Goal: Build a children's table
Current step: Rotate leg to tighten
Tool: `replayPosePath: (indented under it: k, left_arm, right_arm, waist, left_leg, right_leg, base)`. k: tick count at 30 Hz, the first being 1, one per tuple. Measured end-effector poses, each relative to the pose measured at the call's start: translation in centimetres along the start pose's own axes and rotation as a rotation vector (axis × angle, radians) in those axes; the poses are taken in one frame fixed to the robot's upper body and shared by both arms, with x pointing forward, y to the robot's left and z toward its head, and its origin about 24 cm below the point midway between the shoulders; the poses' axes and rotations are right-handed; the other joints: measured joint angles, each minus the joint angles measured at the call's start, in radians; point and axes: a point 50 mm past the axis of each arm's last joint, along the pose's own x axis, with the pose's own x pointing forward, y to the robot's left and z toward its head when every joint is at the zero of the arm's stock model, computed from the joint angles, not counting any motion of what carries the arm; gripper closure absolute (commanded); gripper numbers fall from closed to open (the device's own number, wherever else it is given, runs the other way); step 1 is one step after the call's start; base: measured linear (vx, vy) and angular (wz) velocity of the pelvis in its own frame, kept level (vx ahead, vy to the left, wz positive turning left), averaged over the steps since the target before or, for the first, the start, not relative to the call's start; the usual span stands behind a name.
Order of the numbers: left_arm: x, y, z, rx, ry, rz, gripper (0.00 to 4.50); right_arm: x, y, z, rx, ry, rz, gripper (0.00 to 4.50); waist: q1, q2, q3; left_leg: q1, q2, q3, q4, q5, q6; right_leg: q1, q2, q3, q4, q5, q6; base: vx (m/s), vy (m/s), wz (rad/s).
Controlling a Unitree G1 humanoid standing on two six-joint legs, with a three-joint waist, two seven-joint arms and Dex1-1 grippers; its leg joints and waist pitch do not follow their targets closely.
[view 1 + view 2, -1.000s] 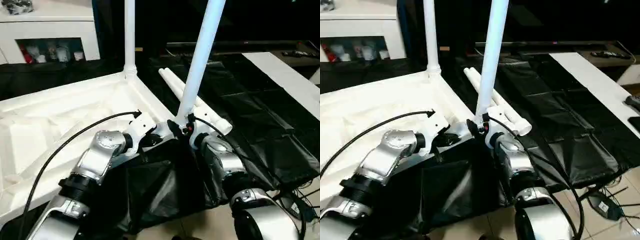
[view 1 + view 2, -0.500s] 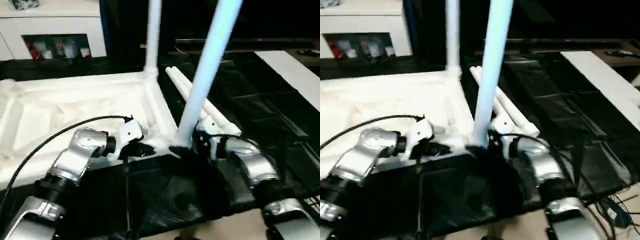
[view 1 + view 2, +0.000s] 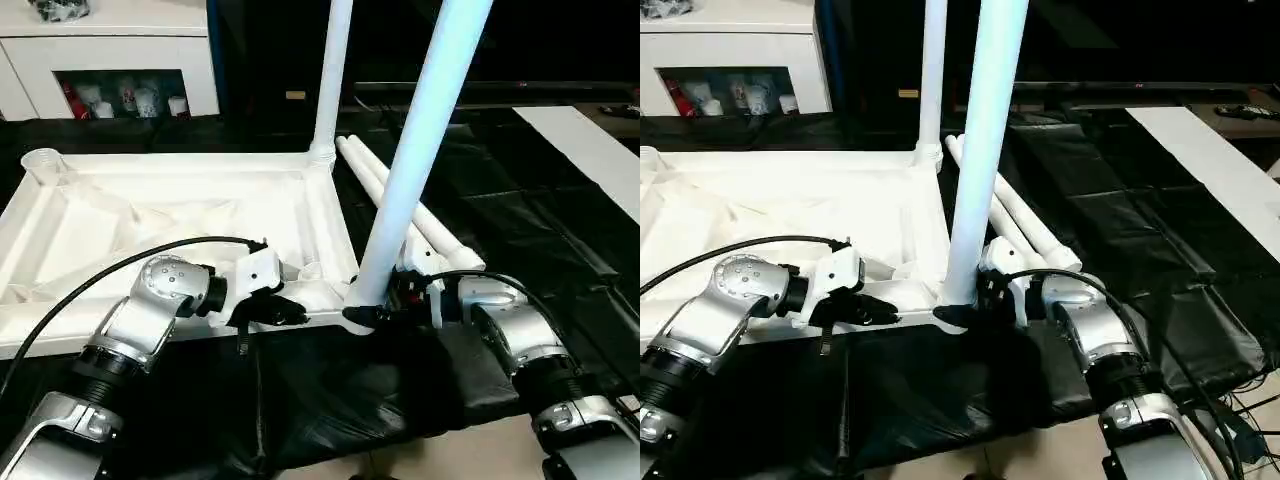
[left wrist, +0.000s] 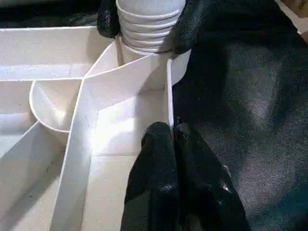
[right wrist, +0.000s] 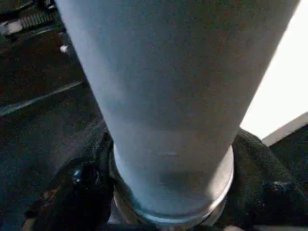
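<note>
Since a second ago the right arm has swung outward, so that the right gripper (image 3: 965, 312) now reaches in from the side to the foot of the near leg (image 3: 420, 150), where before it came up from below; the leg itself leans about as much as before. That gripper's black fingers (image 5: 77, 192) sit on either side of the leg's flared end, clamped around it where it enters the near corner socket.

The tabletop (image 3: 180, 215) lies upside down, ribbed underside up, on a black cloth (image 3: 520, 230). A second leg, the far leg (image 3: 333, 70), stands upright in the socket at the far corner on the same side. Two loose legs (image 3: 400, 205) lie side by side on the cloth just beyond that edge.

The left gripper (image 3: 290, 312) rests at the tabletop's near rim, close to the near corner. Its fingers (image 4: 159, 183) are pressed together, with the thin rim wall meeting their tips.

A white cabinet (image 3: 110, 45) stands at the back.
</note>
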Motion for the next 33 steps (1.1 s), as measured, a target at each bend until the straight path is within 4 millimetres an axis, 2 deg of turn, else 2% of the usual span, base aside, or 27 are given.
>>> replayPosePath:
  k: [4, 8, 11, 15, 16, 21, 22, 25, 29, 33]
  left_arm:
    - [0.6, 1.0, 0.3, -0.058, 0.020, 0.127, 4.50]
    - [2.6, 1.5, 1.0, -0.120, 0.005, 0.229, 4.50]
    - [3.8, 1.5, 1.5, -0.148, -0.004, 0.284, 4.50]
    - [4.2, 1.6, 1.6, -0.167, -0.002, 0.325, 4.50]
    - [4.2, 1.6, 1.6, -0.167, 0.000, 0.331, 4.50]
    - [4.1, 1.7, 1.6, -0.154, 0.003, 0.332, 4.50]
    - [3.9, 1.7, 1.6, -0.146, 0.003, 0.324, 4.50]
    - [3.2, 1.6, 1.3, -0.118, -0.007, 0.296, 4.50]
    - [2.2, 1.1, 0.9, -0.084, -0.019, 0.234, 4.50]
    - [0.8, 0.8, 0.4, -0.059, -0.021, 0.145, 4.50]
  right_arm:
    - [1.9, -0.9, 0.1, 0.067, -0.056, -0.237, 1.75]
    - [2.9, -1.9, 0.1, 0.182, -0.102, -0.466, 1.76]
    - [3.5, -2.3, 0.2, 0.232, -0.113, -0.583, 1.76]
    - [4.3, -2.4, 0.4, 0.233, -0.108, -0.648, 1.76]
    - [4.4, -2.4, 0.4, 0.231, -0.108, -0.656, 1.20]
    - [4.7, -2.3, 0.5, 0.224, -0.120, -0.647, 0.86]
    - [4.7, -2.2, 0.6, 0.218, -0.124, -0.635, 0.61]
    - [4.4, -2.0, 0.6, 0.178, -0.128, -0.561, 0.57]
    - [3.3, -1.7, 0.5, 0.081, -0.094, -0.421, 0.57]
    - [1.9, -1.0, 0.6, -0.009, -0.051, -0.229, 0.57]
  waist:
    - [-0.015, -0.001, -0.001]
    - [-0.031, 0.000, -0.001]
    - [-0.034, 0.000, -0.001]
    - [-0.037, 0.000, -0.001]
    - [-0.038, 0.000, -0.001]
    - [-0.041, 0.001, 0.000]
    - [-0.044, 0.001, 0.000]
    - [-0.051, 0.001, 0.000]
    - [-0.047, 0.001, 0.000]
    - [-0.030, 0.001, 0.000]
  left_leg:
    - [0.002, 0.000, 0.000, 0.001, 0.001, -0.001]
    - [0.002, -0.001, -0.001, 0.004, 0.001, -0.001]
    - [0.003, -0.001, -0.001, 0.006, 0.001, -0.001]
    - [0.003, -0.001, -0.003, 0.007, 0.001, -0.001]
    - [0.003, -0.001, -0.004, 0.007, 0.001, -0.001]
    - [-0.001, -0.002, -0.010, 0.006, 0.001, -0.001]
    - [-0.001, -0.003, -0.011, 0.006, 0.001, -0.001]
    - [-0.003, -0.005, -0.011, 0.006, 0.000, -0.001]
    - [-0.003, -0.005, -0.010, 0.005, 0.000, 0.000]
    - [-0.002, -0.002, -0.007, -0.002, 0.000, -0.001]
  right_leg:
    - [0.000, 0.000, 0.000, 0.000, -0.001, 0.002]
    - [0.001, -0.001, 0.000, -0.003, -0.002, 0.003]
    - [0.002, -0.001, 0.000, -0.005, -0.002, 0.003]
    - [0.003, -0.001, -0.001, -0.007, -0.002, 0.003]
    - [0.003, -0.001, -0.002, -0.008, -0.002, 0.004]
    - [0.003, -0.001, -0.007, -0.021, -0.002, 0.004]
    - [0.003, -0.001, -0.005, -0.021, -0.002, 0.004]
    - [0.000, -0.001, -0.003, -0.021, -0.002, 0.003]
    - [-0.001, -0.001, -0.003, -0.018, 0.007, 0.000]
    - [-0.002, 0.001, -0.003, -0.016, 0.014, -0.001]
  base:
    - [0.000, 0.000, 0.00]
    - [0.000, 0.000, 0.00]
    - [0.000, 0.000, 0.00]
    - [0.000, 0.000, 0.00]
    - [0.000, 0.000, 0.00]
    - [0.000, 0.000, 0.00]
    - [0.000, 0.000, 0.00]
    - [0.000, 0.000, 0.00]
    - [0.013, -0.006, 0.01]
    - [0.052, -0.033, 0.06]
